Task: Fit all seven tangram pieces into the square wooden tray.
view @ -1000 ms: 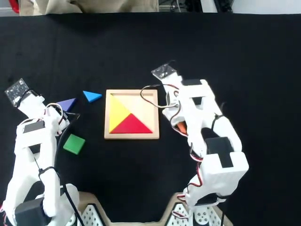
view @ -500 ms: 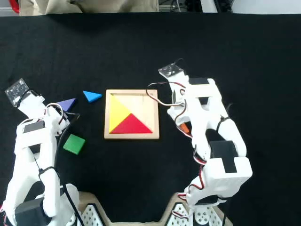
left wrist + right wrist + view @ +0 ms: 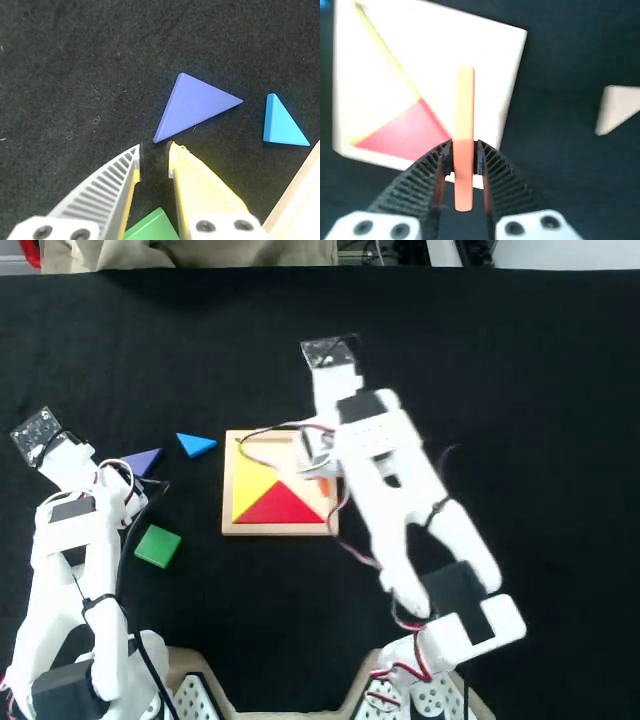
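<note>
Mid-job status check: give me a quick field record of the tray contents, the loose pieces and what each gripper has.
tray: square wooden tray holds yellow triangle and red triangle
loose on table: purple triangle, blue triangle, green square, all to one side of the tray
right gripper: shut on orange piece, held edge-on over the tray
left gripper: open by a narrow gap, empty, close to a corner of the purple triangle

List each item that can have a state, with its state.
tray: partly filled
yellow triangle: in tray
red triangle: in tray
orange piece: gripped, above tray
right gripper: shut on orange piece
left gripper: slightly open, empty
purple triangle: outside tray
blue triangle: outside tray
green square: outside tray
</note>
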### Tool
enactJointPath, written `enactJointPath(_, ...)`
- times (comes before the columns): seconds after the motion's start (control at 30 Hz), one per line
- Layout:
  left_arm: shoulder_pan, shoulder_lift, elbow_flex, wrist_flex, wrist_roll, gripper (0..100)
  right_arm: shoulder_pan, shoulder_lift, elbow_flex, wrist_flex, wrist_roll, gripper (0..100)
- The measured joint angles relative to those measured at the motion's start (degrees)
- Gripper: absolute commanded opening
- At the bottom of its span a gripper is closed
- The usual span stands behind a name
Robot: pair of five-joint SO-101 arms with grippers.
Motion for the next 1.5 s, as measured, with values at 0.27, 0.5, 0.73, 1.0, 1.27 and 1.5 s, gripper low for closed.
enactJointPath(0.27, 0.0, 0.0, 0.0, 0.0, 0.0, 11, -3.69, 8.7, 0.0, -6.95, -9.41, 1.2)
enactJointPath(0.5, 0.0, 0.0, 0.0, 0.0, 0.0, 11, -3.78, 10.81, 0.0, -7.56, -10.02, 1.1)
enactJointPath(0.73, 0.0, 0.0, 0.0, 0.0, 0.0, 11, -3.78, 11.43, 0.0, -9.05, -10.02, 6.6)
enactJointPath(1.0, 0.0, 0.0, 0.0, 0.0, 0.0, 11, -3.78, 12.31, 0.0, -9.05, -7.21, 18.2)
enactJointPath(1.27, 0.0, 0.0, 0.0, 0.0, 0.0, 11, -3.87, 9.85, 0.0, -8.09, -5.8, 15.9)
enactJointPath(1.5, 0.0, 0.0, 0.0, 0.0, 0.0, 11, -4.84, -2.64, 0.0, -6.33, 1.93, 0.5)
